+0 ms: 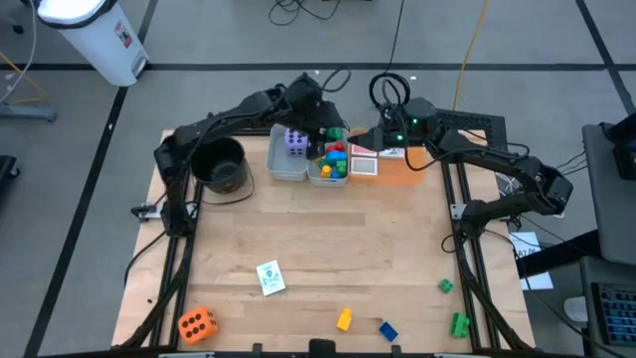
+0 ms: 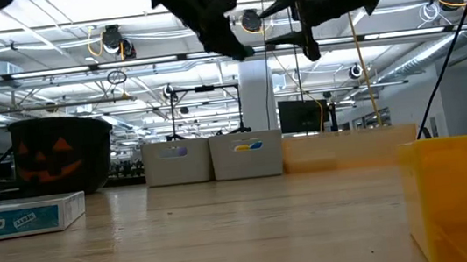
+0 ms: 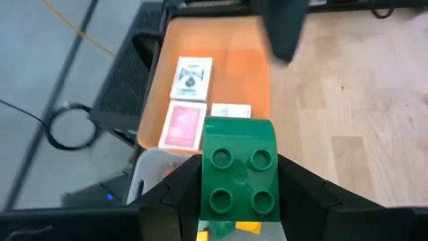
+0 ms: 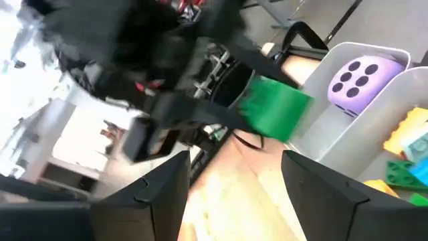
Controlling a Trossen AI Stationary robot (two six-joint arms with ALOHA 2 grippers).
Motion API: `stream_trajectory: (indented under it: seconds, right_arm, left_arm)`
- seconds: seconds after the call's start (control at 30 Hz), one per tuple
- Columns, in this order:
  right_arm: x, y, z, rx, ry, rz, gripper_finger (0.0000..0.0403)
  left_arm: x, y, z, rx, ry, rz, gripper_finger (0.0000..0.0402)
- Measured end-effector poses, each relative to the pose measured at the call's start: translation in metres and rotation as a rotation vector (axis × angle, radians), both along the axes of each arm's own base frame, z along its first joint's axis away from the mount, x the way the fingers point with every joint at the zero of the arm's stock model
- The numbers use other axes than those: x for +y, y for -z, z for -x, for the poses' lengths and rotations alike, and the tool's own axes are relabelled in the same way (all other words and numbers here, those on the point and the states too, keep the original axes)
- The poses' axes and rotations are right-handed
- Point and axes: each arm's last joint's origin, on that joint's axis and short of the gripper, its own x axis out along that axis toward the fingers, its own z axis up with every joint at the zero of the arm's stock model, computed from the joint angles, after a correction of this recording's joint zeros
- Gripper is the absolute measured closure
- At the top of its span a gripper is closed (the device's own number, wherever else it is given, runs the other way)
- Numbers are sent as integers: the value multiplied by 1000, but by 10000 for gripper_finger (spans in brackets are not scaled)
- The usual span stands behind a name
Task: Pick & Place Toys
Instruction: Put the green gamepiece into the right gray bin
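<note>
My left gripper (image 3: pixel 239 201) is shut on a green four-stud brick (image 3: pixel 239 175) above the two grey bins (image 1: pixel 288 171) at the table's far side; the brick also shows in the high view (image 1: pixel 339 132) and the right wrist view (image 4: pixel 274 110). One bin holds a purple dotted die (image 1: pixel 295 142), the other several coloured bricks (image 1: pixel 330 165). My right gripper (image 4: pixel 234 191) is open and empty, above the orange tray (image 1: pixel 409 171), beside the left gripper. Picture cards (image 3: pixel 182 124) lie on the tray. My left gripper pinches the green brick by two opposite side faces (image 3: pixel 206 194) between its two fingers. The studded top faces the wrist camera. The fingers slant down from above. The brick is lifted clear, over the bin of bricks.
A black pumpkin bucket (image 1: pixel 219 164) stands left of the bins. Near the front edge lie a card (image 1: pixel 270 278), an orange die (image 1: pixel 197 324), a yellow brick (image 1: pixel 344 319), a blue brick (image 1: pixel 388 330) and two green bricks (image 1: pixel 459 323). Bare wood lies between.
</note>
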Motion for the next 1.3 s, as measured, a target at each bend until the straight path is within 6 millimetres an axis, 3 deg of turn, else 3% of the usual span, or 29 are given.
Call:
stream_trajectory:
  seconds: [0.3,0.57,0.83,1.1,1.3]
  right_arm:
    - [15,-6,26,148,87,103,179]
    - [25,-8,46,278,172,153,179]
    - [28,-5,50,325,176,151,179]
    - [29,-5,49,329,168,152,183]
    - [29,-3,49,324,170,154,181]
  left_arm:
    - [31,48,-13,66,-116,159,244]
    - [44,73,-27,49,-185,193,257]
    - [51,95,-34,83,-267,175,236]
    - [58,119,-40,112,-325,225,256]
    - [61,131,-44,113,-376,250,230]
